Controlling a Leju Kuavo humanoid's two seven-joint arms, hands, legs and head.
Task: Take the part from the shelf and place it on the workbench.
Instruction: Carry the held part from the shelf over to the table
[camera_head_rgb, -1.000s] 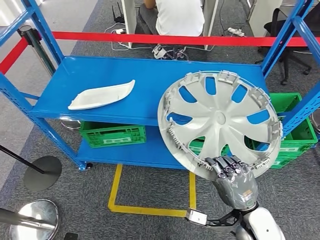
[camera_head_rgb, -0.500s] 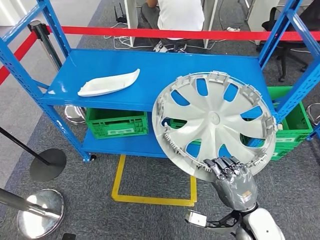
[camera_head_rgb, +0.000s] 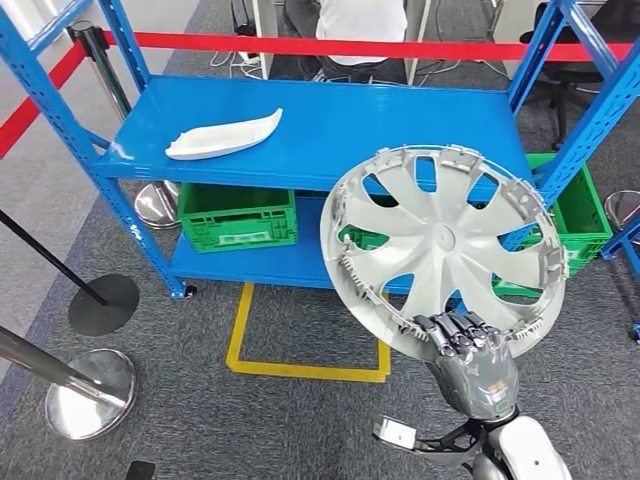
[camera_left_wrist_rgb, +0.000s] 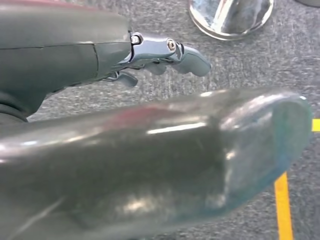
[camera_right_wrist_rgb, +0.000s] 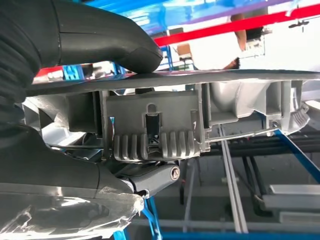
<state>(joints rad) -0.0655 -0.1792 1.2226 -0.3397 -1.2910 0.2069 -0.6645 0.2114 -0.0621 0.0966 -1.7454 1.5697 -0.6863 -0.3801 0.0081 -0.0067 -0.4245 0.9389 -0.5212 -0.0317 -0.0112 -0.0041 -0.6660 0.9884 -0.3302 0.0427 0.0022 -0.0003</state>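
A large silver-grey hubcap with curved spokes is held up in front of the blue shelf, clear of its top board. My right hand grips the hubcap's lower rim from below. In the right wrist view the thumb lies over the rim and the ribbed clips of the hubcap sit against the fingers. My left hand hangs above grey carpet, fingers bent and holding nothing.
A white curved trim piece lies on the shelf's top board at the left. Green crates stand on the lower board. Stanchion bases are at the left, a red belt behind, a seated person beyond, a yellow floor outline.
The whole picture has shifted, so the camera has moved: the shelf now sits higher and farther off. The hubcap stays in my right hand's grip, at about the same spot in the picture.
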